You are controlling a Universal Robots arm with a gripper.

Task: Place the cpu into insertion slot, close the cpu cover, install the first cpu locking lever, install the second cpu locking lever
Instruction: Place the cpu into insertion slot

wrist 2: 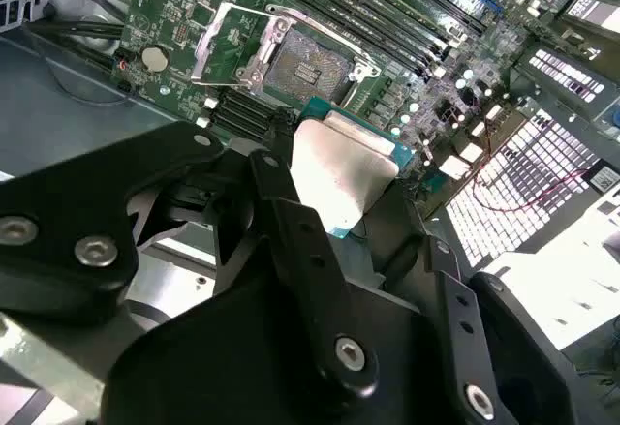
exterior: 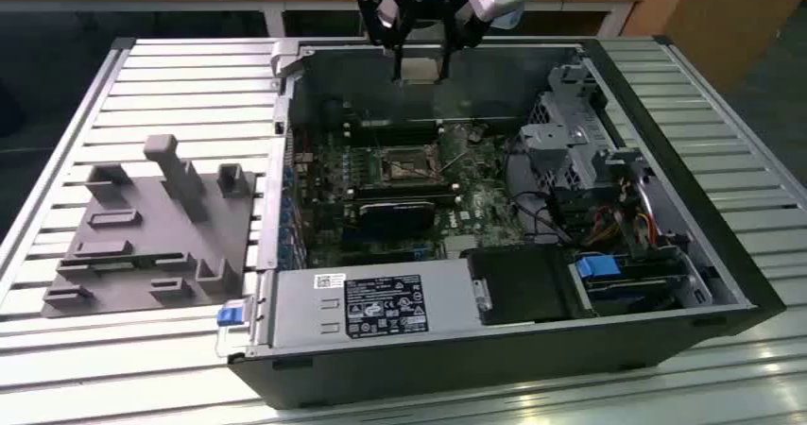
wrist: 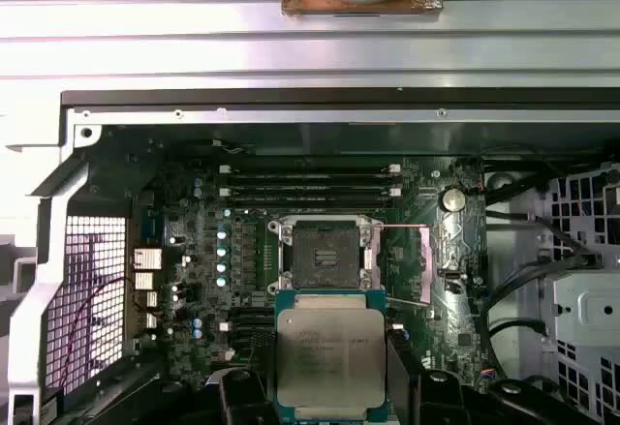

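First wrist view: the flat, square, silvery-beige cpu (wrist: 331,362) is held clamped between the fingers of the black gripper (wrist: 331,401), raised well clear of the dark, square, metal-rimmed insertion slot (wrist: 325,251), which lies uncovered. A skewed or offset descent is judged liable to damage the slot's contacts.

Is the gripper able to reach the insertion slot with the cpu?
Probably yes: the gripper holds the cpu, the cpu cover is swung aside, and the insertion slot lies bare.
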